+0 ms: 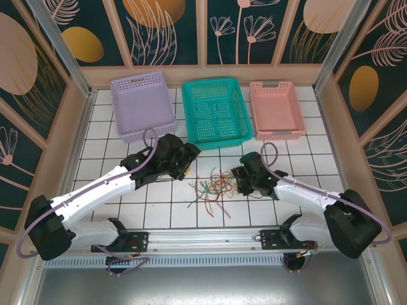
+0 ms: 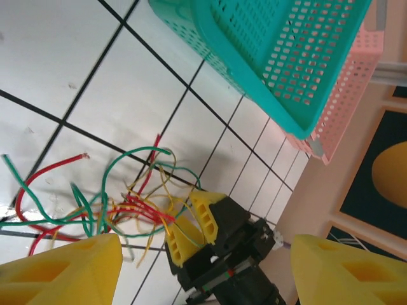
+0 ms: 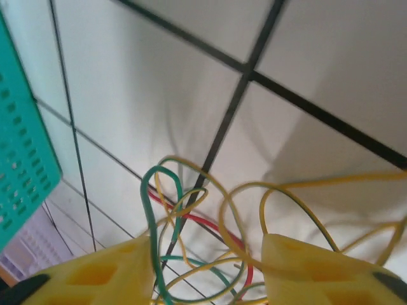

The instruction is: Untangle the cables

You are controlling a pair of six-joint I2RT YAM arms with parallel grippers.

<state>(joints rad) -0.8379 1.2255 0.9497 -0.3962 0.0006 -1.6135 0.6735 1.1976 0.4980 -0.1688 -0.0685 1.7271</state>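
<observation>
The left gripper (image 1: 188, 166) hung just left of the tangle, its yellow jaws wide apart with nothing between them. The cables (image 1: 213, 189), red, green and yellow, lay knotted on the tiled table (image 1: 159, 213) between both arms, near the teal basket (image 1: 216, 111). The right gripper (image 1: 240, 178) stood at their right edge, jaws parted; loops ran between its fingers (image 3: 299, 267), perhaps brushing them.

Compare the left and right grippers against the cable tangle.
The left gripper has the cables lying ahead of its fingers, none between them; the right gripper has yellow and green loops running between its fingers. The left gripper stands at the tangle's left end, the right gripper at its right. Both are open, clamping nothing.
</observation>
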